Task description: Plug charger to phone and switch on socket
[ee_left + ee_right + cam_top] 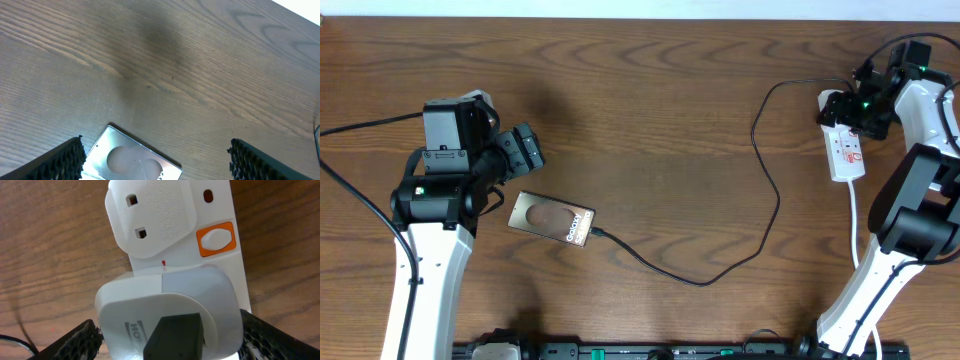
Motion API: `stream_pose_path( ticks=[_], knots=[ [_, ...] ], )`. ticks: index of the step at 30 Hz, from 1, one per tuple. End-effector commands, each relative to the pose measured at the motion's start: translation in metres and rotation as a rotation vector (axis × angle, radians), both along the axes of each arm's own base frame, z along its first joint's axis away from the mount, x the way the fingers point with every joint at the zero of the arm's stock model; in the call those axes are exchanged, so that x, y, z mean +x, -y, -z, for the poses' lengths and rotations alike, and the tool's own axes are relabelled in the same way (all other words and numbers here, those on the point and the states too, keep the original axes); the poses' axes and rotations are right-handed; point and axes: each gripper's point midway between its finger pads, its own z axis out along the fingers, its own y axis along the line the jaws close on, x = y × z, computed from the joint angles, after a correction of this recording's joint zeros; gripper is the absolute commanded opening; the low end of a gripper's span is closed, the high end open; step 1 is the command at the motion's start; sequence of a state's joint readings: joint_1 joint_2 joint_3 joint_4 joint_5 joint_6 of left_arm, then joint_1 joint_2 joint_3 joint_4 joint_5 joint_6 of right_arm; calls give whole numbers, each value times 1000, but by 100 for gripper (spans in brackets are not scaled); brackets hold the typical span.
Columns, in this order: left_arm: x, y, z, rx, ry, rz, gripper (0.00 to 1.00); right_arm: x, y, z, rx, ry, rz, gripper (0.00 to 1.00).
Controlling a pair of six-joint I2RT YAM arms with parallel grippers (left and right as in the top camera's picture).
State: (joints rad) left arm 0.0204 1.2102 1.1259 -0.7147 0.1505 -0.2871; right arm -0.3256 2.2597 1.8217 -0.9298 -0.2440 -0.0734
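The left end effector [525,150] hangs over the worktop's [660,130] left half, its 2 fingers [60,162] spread wide and holding nothing. The phone [552,220] lies flat just below them, tilted a little, toward the front edge. The charger [720,275] meets the phone's right short end (the end with the lettering). From there it curves right along the front, loops up past the middle and runs to the socket [847,150] near the back right corner. A white cord [855,220] trails from the socket toward the front edge. In the right wrist view a white plug block [165,295] sits in the socket beside an orange-framed switch [216,239]. The right end effector [167,325] is spread, 1 finger on each side of that block; whether they touch it I cannot tell.
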Motion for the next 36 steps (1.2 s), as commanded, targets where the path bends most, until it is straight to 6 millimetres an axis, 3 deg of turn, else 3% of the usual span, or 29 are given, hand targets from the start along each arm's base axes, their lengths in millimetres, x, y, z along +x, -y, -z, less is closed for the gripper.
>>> stream_pose_path(
  ticks=[1,28,33,36],
  knots=[
    [0,-1,-3,19,7,5,90,-18,-55,29,231,-81,-46,82],
    [-1,-1,-2,19,-1,5,90,-15,-75,26,274,-74,-76,77],
    [-1,-1,-2,19,-1,5,90,-15,-56,26,221,-88,-13,78],
    [-1,-1,-2,19,-1,5,90,-19,-35,13,181,-95,43,76]
  ],
)
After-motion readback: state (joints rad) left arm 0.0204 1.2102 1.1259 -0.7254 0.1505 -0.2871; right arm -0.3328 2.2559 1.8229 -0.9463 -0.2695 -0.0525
